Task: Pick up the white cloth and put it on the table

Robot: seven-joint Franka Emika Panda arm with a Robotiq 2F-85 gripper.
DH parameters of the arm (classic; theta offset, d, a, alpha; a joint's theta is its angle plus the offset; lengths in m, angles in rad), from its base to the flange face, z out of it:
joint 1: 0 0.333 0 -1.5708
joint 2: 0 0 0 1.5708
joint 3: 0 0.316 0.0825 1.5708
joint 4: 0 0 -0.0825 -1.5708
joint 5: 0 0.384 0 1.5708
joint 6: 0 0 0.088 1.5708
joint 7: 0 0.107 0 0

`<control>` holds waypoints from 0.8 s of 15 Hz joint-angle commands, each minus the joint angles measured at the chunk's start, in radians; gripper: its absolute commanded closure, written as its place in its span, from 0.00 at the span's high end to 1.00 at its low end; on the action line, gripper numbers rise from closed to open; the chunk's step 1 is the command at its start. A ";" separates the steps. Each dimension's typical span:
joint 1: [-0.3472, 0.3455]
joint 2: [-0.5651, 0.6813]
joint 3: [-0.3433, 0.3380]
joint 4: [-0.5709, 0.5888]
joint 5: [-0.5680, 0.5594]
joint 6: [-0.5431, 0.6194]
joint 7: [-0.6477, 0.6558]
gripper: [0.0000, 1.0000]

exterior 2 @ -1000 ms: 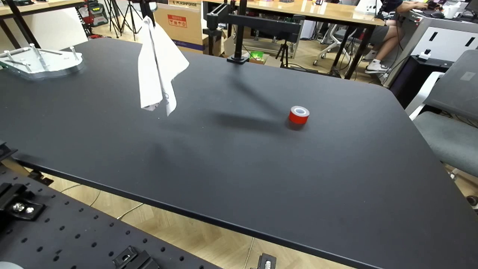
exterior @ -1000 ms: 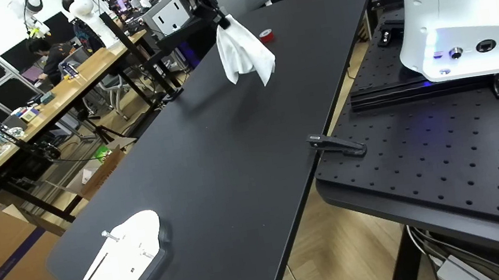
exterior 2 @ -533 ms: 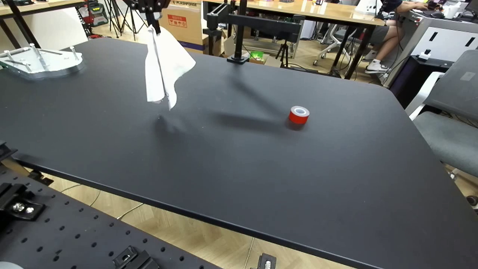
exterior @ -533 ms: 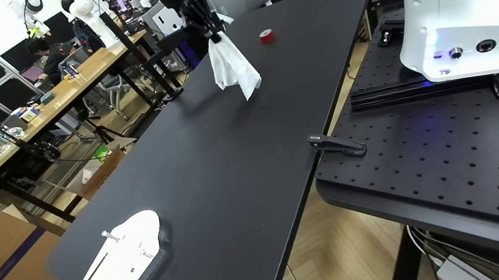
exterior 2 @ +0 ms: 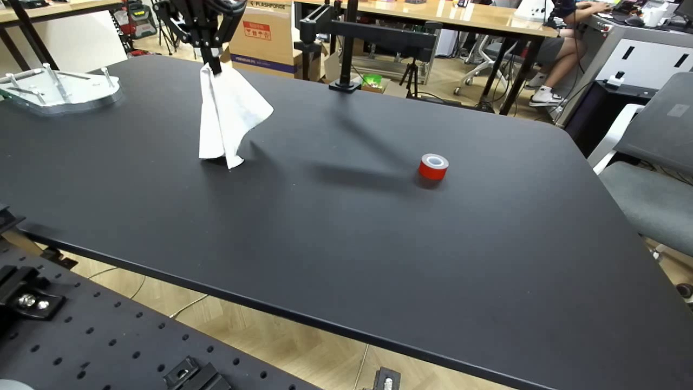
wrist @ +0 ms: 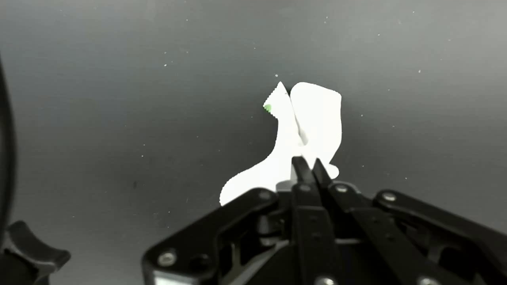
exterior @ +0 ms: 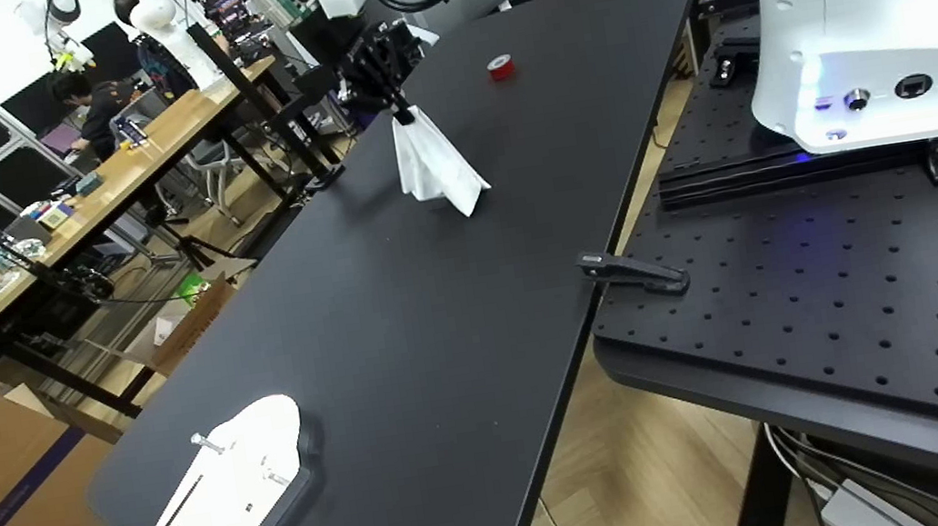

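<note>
The white cloth [exterior: 435, 165] hangs in folds from my gripper [exterior: 404, 114] over the black table [exterior: 406, 336]. It also shows in an exterior view [exterior 2: 230, 116], where its lowest corner is at or very close to the tabletop. I cannot tell how much of it touches. The gripper [exterior 2: 212, 67] points down with its fingers closed together on the cloth's top. In the wrist view the gripper [wrist: 307, 161] is shut, and the cloth [wrist: 319, 113] spreads below the fingertips with a small green mark at one corner. The pinched part is hidden.
A red tape roll [exterior 2: 433, 168] lies on the table. A white metal fixture with upright pins [exterior: 218, 500] sits at one end of the table. A black post with a bar [exterior 2: 346, 49] stands at the table edge. A black clamp [exterior: 631, 270] is at the near edge.
My gripper has come down with the cloth still held. The cloth's lower corner has dropped from the air to about tabletop height. The tape roll and fixture have not moved.
</note>
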 commanded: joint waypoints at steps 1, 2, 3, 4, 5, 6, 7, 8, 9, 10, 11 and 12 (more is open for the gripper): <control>0.028 0.039 0.002 0.015 -0.030 0.012 0.068 0.34; 0.032 0.040 0.002 0.016 -0.020 0.006 0.060 0.40; 0.035 0.040 0.001 0.015 -0.014 0.002 0.053 0.48; 0.035 0.033 0.001 0.015 -0.003 -0.011 0.041 0.55; 0.034 0.021 0.000 0.009 0.005 -0.017 0.038 0.61; 0.032 0.012 -0.001 0.006 0.011 -0.022 0.033 0.69; 0.030 0.002 -0.002 0.001 0.010 -0.022 0.035 0.75; 0.029 -0.010 -0.003 -0.005 0.009 -0.026 0.030 0.82; 0.028 -0.021 -0.003 -0.010 0.009 -0.037 0.023 0.88; 0.025 -0.032 -0.002 -0.012 0.021 -0.058 0.007 0.96; 0.029 0.013 -0.001 0.005 0.005 -0.022 0.015 0.78; 0.028 0.004 -0.001 0.004 0.007 -0.035 0.013 0.83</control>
